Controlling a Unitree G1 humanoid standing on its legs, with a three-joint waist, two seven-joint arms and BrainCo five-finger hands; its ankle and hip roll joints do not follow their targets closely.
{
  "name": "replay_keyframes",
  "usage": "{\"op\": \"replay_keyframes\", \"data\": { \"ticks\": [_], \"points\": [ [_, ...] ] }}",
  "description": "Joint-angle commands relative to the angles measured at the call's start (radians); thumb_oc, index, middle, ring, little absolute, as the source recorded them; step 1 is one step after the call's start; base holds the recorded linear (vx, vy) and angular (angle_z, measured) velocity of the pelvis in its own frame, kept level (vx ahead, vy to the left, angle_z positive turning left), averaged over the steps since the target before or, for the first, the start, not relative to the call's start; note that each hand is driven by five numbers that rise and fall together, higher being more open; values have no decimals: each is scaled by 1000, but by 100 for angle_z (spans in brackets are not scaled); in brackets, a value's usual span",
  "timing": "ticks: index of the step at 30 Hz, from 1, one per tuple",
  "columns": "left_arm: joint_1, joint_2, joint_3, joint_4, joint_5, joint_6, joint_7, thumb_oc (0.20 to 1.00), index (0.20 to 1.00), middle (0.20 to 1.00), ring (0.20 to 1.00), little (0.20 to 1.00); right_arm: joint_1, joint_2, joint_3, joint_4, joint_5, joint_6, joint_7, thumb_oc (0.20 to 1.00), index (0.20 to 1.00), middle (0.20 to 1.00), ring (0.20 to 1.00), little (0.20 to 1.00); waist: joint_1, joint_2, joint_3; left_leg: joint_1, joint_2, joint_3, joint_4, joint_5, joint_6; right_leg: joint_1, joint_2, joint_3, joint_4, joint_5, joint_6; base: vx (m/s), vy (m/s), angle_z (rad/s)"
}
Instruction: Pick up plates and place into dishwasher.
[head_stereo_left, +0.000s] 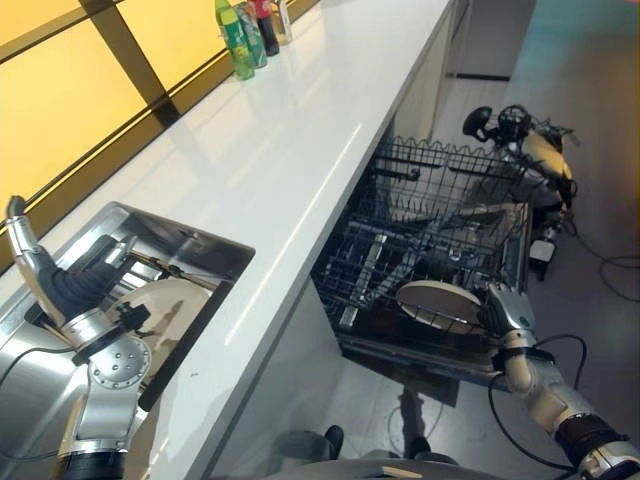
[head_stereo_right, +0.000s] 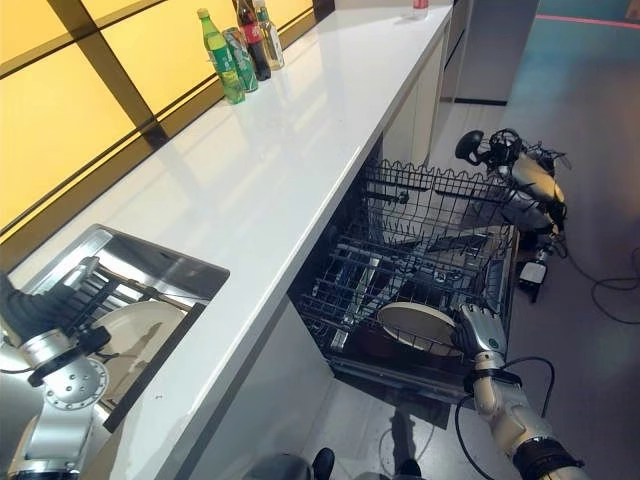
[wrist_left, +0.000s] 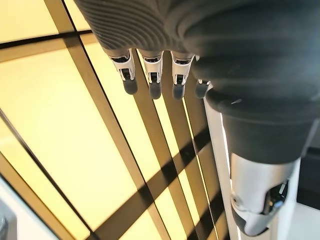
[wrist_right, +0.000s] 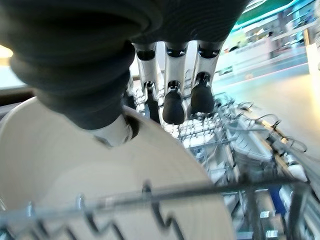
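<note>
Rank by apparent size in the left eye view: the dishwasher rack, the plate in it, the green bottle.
1. dishwasher rack
2. plate
3. green bottle, though it stands farther from the camera, so its true size is unsure.

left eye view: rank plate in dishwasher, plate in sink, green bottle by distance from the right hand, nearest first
1. Plate in the dishwasher: in the lower rack, right beside the right hand.
2. Plate in the sink: across the counter, by the left hand.
3. Green bottle: far end of the counter, by the window.

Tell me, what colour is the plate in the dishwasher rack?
The plate is cream-white, plain, clearest in the right eye view.
</note>
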Motion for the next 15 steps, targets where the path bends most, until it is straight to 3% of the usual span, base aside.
{"op": "replay_keyframes", "data": {
  "ticks": [1, 6, 11, 12, 13, 14, 15],
  "points": [
    [-34, 76, -20, -81, -5, 3, 57, 1000, 1000, 1000, 1000, 1000, -101, -47, 72, -34, 7, -34, 24, 200, 200, 200, 200, 200, 6, -15, -14, -174, -32, -20, -31, 127, -49, -85, 8, 47, 171, -136, 10, -142, 8, -2],
    [-85, 93, -53, -78, -16, 10, 91, 1000, 1000, 1000, 1000, 1000, -188, -38, 139, 0, 51, -40, 95, 200, 200, 200, 200, 200, 12, -9, 8, -208, -41, -15, -28, 135, -46, -114, 5, 52, 172, -131, 8, -133, -2, -1],
    [-80, 102, -34, -104, -9, 34, 71, 1000, 1000, 1000, 1000, 1000, -155, -9, 143, -15, 86, -38, 124, 200, 200, 200, 200, 200, 21, -35, -2, -191, -36, -17, -31, 128, -44, -77, 3, 41, 142, -126, 8, 36, -59, 5],
    [-77, 101, -27, -101, -7, 33, 68, 1000, 1000, 1000, 1000, 1000, -144, 2, 137, -15, 82, -40, 118, 410, 410, 410, 410, 410, 23, -41, -6, -185, -34, -19, -33, 126, -43, -68, 4, 37, 137, -125, 8, 44, -86, 6],
    [-74, 104, -21, -101, -9, 31, 65, 1000, 1000, 1000, 1000, 1000, -134, 8, 134, -18, 77, -38, 108, 564, 564, 564, 564, 564, 25, -47, -8, -180, -32, -20, -35, 125, -43, -61, 4, 34, 131, -123, 8, 27, -83, 6],
    [-71, 106, -13, -104, -14, 29, 63, 1000, 1000, 1000, 1000, 1000, -123, 15, 128, -24, 71, -31, 94, 1000, 1000, 1000, 1000, 1000, 27, -53, -12, -176, -29, -22, -36, 123, -42, -54, 5, 31, 126, -123, 8, 11, -67, 5],
    [-69, 106, -10, -103, -15, 25, 61, 1000, 1000, 1000, 1000, 1000, -118, 19, 125, -26, 71, -28, 90, 1000, 1000, 1000, 1000, 1000, 29, -57, -14, -173, -28, -23, -37, 121, -42, -49, 5, 28, 122, -123, 7, 6, -71, 5]
  ]
}}
